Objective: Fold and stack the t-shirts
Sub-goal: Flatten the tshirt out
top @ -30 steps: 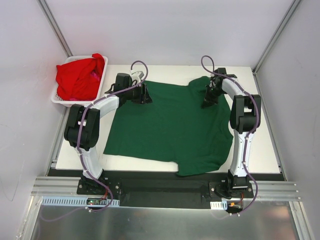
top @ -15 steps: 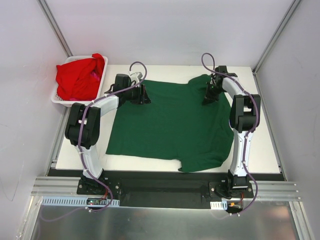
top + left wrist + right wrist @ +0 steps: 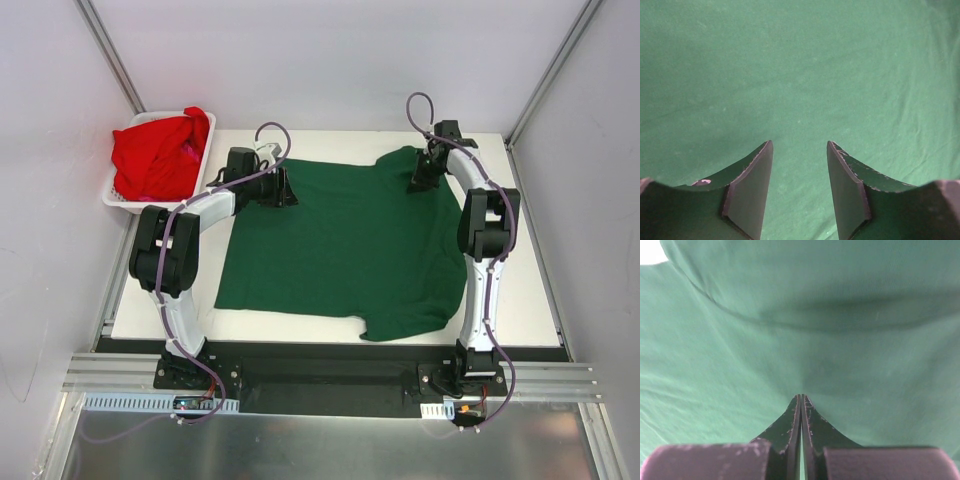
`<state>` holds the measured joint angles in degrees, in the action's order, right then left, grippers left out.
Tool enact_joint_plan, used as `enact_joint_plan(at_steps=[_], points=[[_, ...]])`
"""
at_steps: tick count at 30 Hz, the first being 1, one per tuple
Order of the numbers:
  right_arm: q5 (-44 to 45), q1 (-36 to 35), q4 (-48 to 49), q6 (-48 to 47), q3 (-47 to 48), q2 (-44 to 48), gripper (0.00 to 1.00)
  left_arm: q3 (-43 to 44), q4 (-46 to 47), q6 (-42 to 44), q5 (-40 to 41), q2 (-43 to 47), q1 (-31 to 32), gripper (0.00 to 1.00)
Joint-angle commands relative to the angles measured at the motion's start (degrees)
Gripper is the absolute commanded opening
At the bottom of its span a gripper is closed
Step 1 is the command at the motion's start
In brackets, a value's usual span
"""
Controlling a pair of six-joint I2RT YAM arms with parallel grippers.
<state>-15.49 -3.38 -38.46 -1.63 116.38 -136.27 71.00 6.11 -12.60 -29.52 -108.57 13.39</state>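
The white table (image 3: pixel 520 300) has the green shirt (image 3: pixel 340 250) lying flat, ready to fold. My left gripper (image 3: pixel 799 143) hangs over its far left corner, fingers apart to grab. My right gripper (image 3: pixel 801 396) is squeezed together at its far right edge. Red shirts (image 3: pixel 155 155) wait in the basket (image 3: pixel 115 200).

The green t-shirt (image 3: pixel 340 250) is soft, matt knit cloth, smooth with faint creases. At upper left, the red t-shirts (image 3: pixel 155 155) are crumpled matt cloth in a white plastic basket (image 3: pixel 115 200). The counter (image 3: pixel 520 290) looks smooth and matt white. The left hand (image 3: pixel 799 145) has dark, hard, scuffed fingers (image 3: pixel 747 190).
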Motion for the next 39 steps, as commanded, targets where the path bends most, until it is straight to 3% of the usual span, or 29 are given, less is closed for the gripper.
enact_joint_plan(at_steps=[1,4,11,16,24,33,39], points=[[-1.3,1.09,0.23,-1.01,6.4,-1.98,0.02,1.07,0.48,1.18,-0.1,0.55,-0.82,0.47],[-0.86,1.18,0.84,-1.53,5.98,-1.11,0.01,0.72,0.48,1.17,-0.28,1.26,-0.82,0.47],[0.02,0.92,14.71,-1.54,-14.67,17.15,0.01,-1.3,1.18,0.3,-1.68,5.47,-0.82,0.46],[-0.07,0.83,12.72,-0.75,-20.05,25.43,0.01,-3.06,2.33,-1.11,-3.79,7.24,-0.73,0.47],[-5.26,-0.93,3.31,-0.31,-23.12,24.74,0.02,-4.82,3.21,-1.46,-4.5,8.99,-0.64,0.46],[2.04,-5.85,-1.27,-1.01,-32.6,25.79,0.01,-5.43,3.21,-1.46,-3.53,8.64,-0.73,0.46],[7.65,-8.4,-2.32,-0.39,-33.06,22.81,0.01,-5.52,3.21,-1.02,-2.91,8.2,-0.73,0.46]])
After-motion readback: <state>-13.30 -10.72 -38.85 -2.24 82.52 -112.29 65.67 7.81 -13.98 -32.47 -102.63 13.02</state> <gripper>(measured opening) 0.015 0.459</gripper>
